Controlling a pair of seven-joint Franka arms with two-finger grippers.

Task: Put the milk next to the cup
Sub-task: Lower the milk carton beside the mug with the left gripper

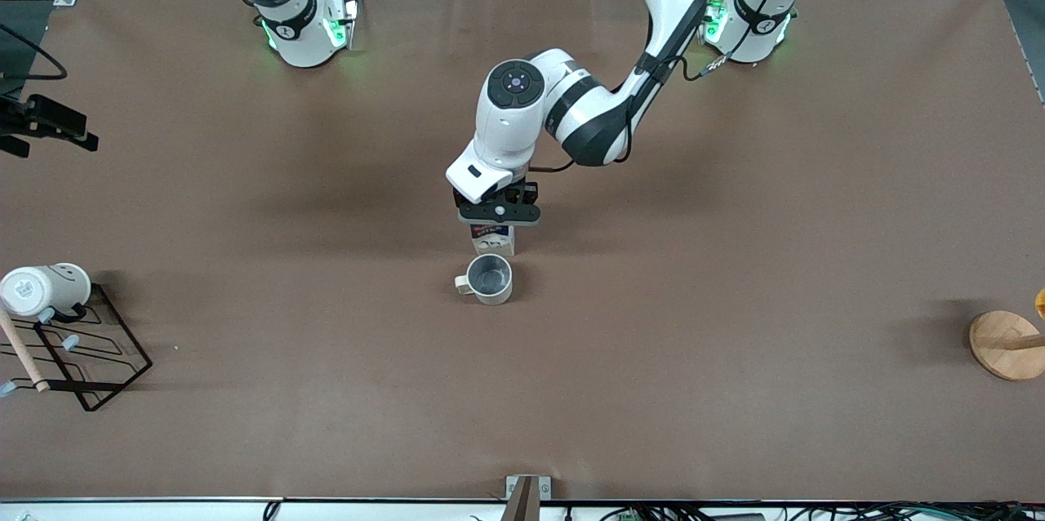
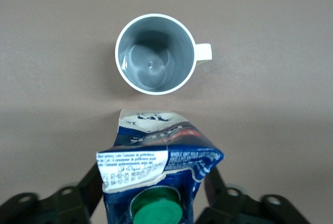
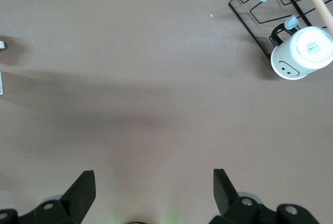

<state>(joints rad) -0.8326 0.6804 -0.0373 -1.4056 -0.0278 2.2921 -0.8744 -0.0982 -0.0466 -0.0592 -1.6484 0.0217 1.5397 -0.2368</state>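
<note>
The milk (image 1: 493, 242), a dark blue and white carton with a green cap (image 2: 156, 211), stands upright on the table. It is just farther from the front camera than the cup (image 1: 490, 278), with a narrow gap between them. The cup is grey-beige with a grey inside and shows in the left wrist view (image 2: 154, 54) too. My left gripper (image 1: 498, 215) is right over the milk (image 2: 158, 153), open, with one finger on each side of the carton top. A sliver of table shows beside one finger. My right gripper (image 3: 154, 182) is open and empty over bare table; its arm waits.
A black wire rack (image 1: 77, 345) with a white smiley-face mug (image 1: 45, 287) on it and a wooden stick (image 1: 23, 354) lies at the right arm's end. A round wooden stand (image 1: 1008, 344) is at the left arm's end.
</note>
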